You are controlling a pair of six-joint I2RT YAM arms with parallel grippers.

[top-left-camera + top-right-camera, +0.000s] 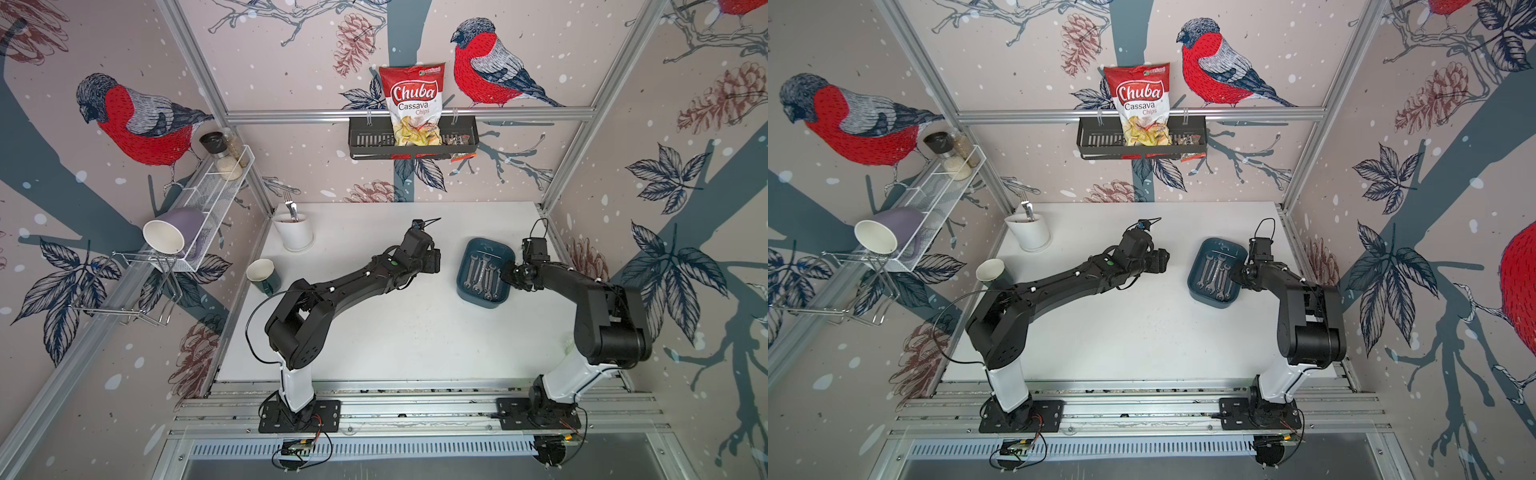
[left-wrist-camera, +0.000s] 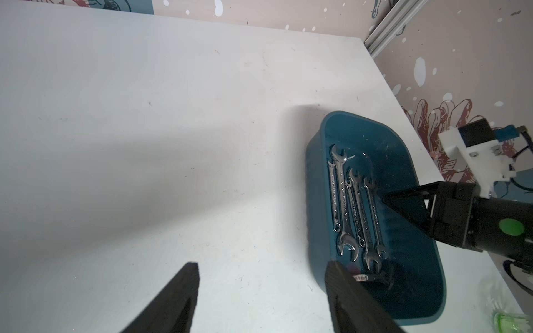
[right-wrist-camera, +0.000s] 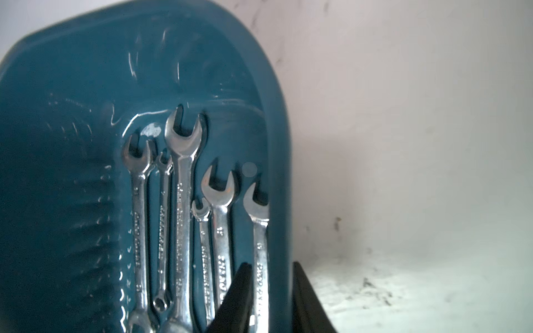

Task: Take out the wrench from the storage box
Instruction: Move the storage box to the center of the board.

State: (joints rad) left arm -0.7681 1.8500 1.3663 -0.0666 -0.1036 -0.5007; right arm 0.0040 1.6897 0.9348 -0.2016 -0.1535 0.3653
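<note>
The dark teal storage box (image 1: 488, 245) (image 1: 1223, 245) (image 2: 360, 129) (image 3: 86, 86) stands on the white table at the right. Several chrome wrenches lie side by side on its floor. My right gripper (image 1: 508, 272) (image 1: 1237, 270) (image 2: 385, 199) (image 3: 271, 263) reaches down into the box from its right side. Its jaws are drawn in narrow round the box's side wall, and the outermost wrench lies flat beside it. My left gripper (image 1: 432, 262) (image 1: 1160, 264) (image 2: 262, 276) hangs open over bare table just left of the box, holding nothing.
A white utensil pot (image 1: 296, 232) with a fork and a teal mug (image 1: 262, 276) stand at the table's left. A black wall basket (image 1: 361, 141) with a chips bag hangs behind, and a white wire shelf (image 1: 208, 199) is on the left wall. A small black tool (image 2: 372, 278) lies in the box.
</note>
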